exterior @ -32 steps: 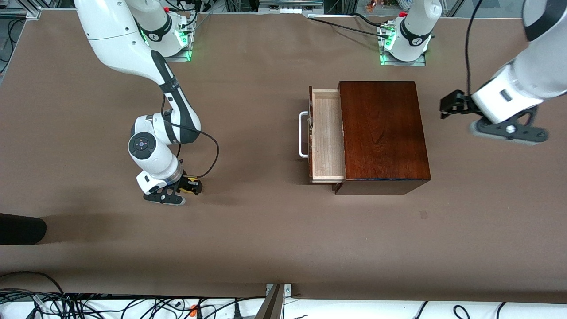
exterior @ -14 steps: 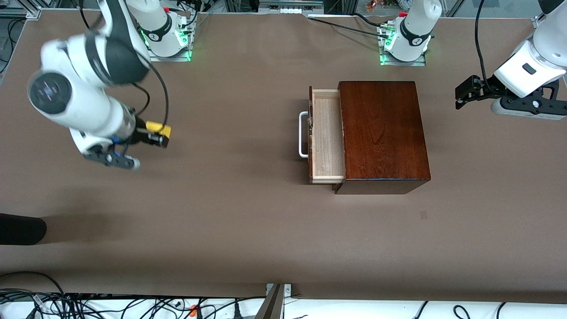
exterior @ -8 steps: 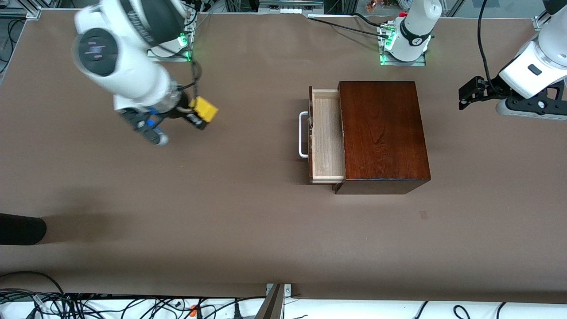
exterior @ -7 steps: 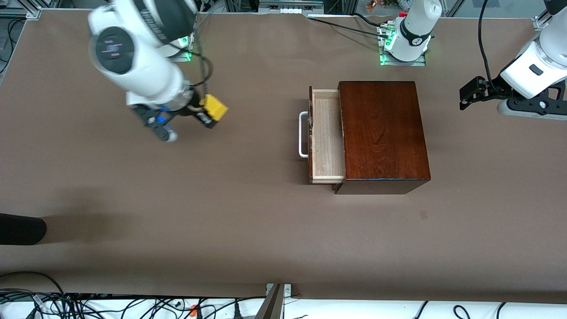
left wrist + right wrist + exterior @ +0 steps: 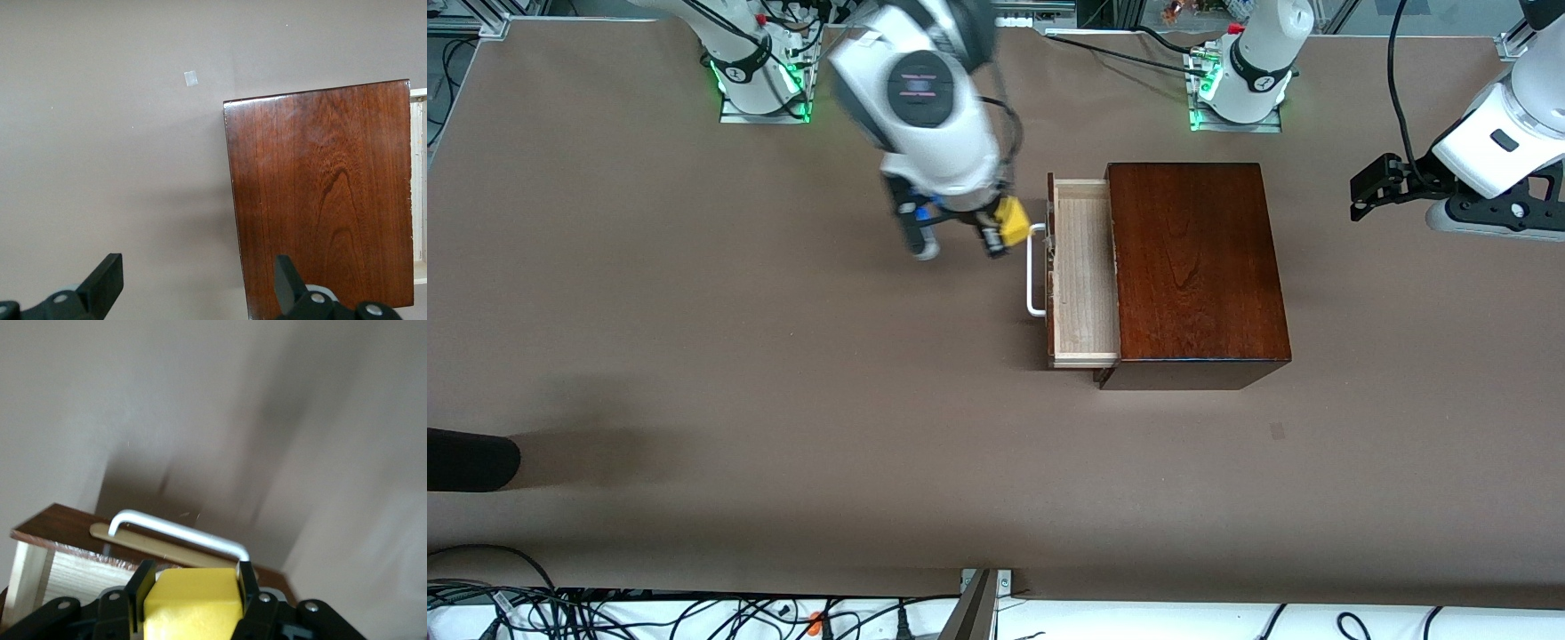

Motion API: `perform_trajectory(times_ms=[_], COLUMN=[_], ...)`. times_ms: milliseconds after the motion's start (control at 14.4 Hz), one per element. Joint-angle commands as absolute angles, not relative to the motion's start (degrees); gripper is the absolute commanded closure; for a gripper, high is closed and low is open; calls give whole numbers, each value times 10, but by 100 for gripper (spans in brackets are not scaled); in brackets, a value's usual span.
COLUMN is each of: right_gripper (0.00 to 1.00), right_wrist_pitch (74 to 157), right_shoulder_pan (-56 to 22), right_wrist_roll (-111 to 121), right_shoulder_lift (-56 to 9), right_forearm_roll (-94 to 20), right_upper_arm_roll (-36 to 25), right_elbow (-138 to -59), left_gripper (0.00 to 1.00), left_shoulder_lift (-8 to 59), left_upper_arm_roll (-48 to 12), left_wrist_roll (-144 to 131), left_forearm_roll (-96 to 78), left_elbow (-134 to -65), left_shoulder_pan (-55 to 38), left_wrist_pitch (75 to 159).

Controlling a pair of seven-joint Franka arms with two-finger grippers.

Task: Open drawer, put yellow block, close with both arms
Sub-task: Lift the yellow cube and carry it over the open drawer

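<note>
The dark reddish-brown wooden box (image 5: 1196, 267) stands toward the left arm's end of the table. Its drawer (image 5: 1085, 271) is pulled open, showing a pale empty interior and a white bar handle (image 5: 1035, 271). My right gripper (image 5: 1000, 233) is shut on the yellow block (image 5: 1011, 220) and holds it in the air just beside the handle's end nearest the robots' bases. In the right wrist view the block (image 5: 192, 603) sits between the fingers, with the handle (image 5: 177, 531) close ahead. My left gripper (image 5: 1368, 188) is open and empty, held in the air off the box's closed end; the box shows in its wrist view (image 5: 323, 200).
A small pale mark (image 5: 1278, 431) lies on the brown table nearer the front camera than the box. A dark object (image 5: 471, 460) shows at the right arm's end of the table. Cables run along the table's front edge.
My right gripper lifted the yellow block off the table and carried it across to beside the drawer handle. My left gripper drew back a little from the box and then held still.
</note>
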State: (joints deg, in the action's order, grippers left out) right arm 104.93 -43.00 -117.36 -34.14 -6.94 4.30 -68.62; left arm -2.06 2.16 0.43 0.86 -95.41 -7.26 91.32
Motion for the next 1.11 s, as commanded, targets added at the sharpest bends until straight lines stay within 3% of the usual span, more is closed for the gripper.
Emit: perform_trajectory(times_ms=[0, 347, 1041], right_gripper=[100, 100, 100], right_wrist_pitch=[1063, 1119, 1140], right_shoulder_pan=[-472, -500, -497], right_wrist_roll=[-1279, -1369, -1371], right_shoulder_lift=[-414, -437, -489], right_forearm_roll=[-52, -54, -56], right_upper_arm_roll=[35, 36, 35], right_elbow=[-594, -594, -596], left_gripper=[0, 0, 0], left_shoulder_lift=[-22, -22, -22], left_upper_arm_roll=[20, 20, 20], left_wrist_roll=[13, 12, 12], left_forearm_roll=[1, 1, 1], left_elbow=[-950, -950, -950], left_shoulder_pan=[-68, -68, -68], left_wrist_pitch=[914, 913, 913])
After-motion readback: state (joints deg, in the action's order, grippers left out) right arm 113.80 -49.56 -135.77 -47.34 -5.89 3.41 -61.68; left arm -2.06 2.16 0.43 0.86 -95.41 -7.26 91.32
